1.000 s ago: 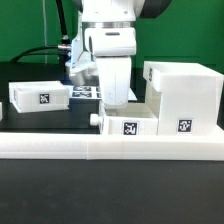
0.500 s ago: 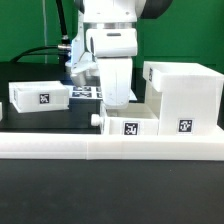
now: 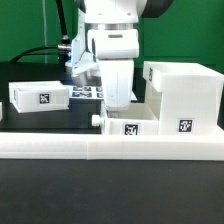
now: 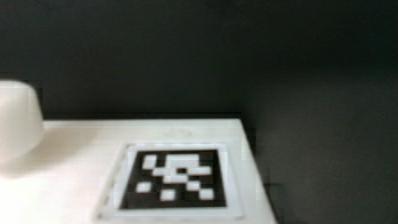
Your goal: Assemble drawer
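The tall white casing [image 3: 182,96] stands at the exterior view's right, its open side facing the middle. One small tray [image 3: 128,125] with a tag and a side knob [image 3: 97,120] sits just left of the casing. My gripper [image 3: 118,102] hangs straight down at this tray's far wall, and its fingertips are hidden behind the tray. The second tray [image 3: 40,97] lies apart at the exterior view's left. The wrist view shows a blurred white surface with a tag [image 4: 178,178] very close, and no fingers.
The long low white bar [image 3: 100,148] runs across the front, right before the tray and casing. The marker board [image 3: 88,92] lies behind the arm. Black cables hang at the back left against the green backdrop.
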`<state>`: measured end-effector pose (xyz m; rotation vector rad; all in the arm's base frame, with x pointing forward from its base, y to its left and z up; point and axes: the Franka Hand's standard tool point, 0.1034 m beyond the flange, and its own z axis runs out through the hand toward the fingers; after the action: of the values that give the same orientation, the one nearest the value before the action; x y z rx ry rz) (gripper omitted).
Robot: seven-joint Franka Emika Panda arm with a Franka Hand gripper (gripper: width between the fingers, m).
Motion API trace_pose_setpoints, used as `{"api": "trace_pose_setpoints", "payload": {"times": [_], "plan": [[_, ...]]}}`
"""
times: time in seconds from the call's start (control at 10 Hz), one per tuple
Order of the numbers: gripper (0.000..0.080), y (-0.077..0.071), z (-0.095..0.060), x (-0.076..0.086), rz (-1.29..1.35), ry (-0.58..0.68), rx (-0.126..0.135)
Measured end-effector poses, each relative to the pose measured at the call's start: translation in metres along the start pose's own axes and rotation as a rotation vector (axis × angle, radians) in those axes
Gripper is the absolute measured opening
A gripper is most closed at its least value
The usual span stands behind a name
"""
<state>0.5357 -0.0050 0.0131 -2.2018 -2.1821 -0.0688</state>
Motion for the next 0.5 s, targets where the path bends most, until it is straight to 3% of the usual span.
{"api": "trace_pose_setpoints", "payload": {"times": [0.3, 0.5], "plan": [[0.0042, -0.0008, -0.0004, -0.0008, -0.008, -0.003, 0.022], [0.0042, -0.0003, -0.0006, -0.004, 0.002, -0.003, 0.016]]}}
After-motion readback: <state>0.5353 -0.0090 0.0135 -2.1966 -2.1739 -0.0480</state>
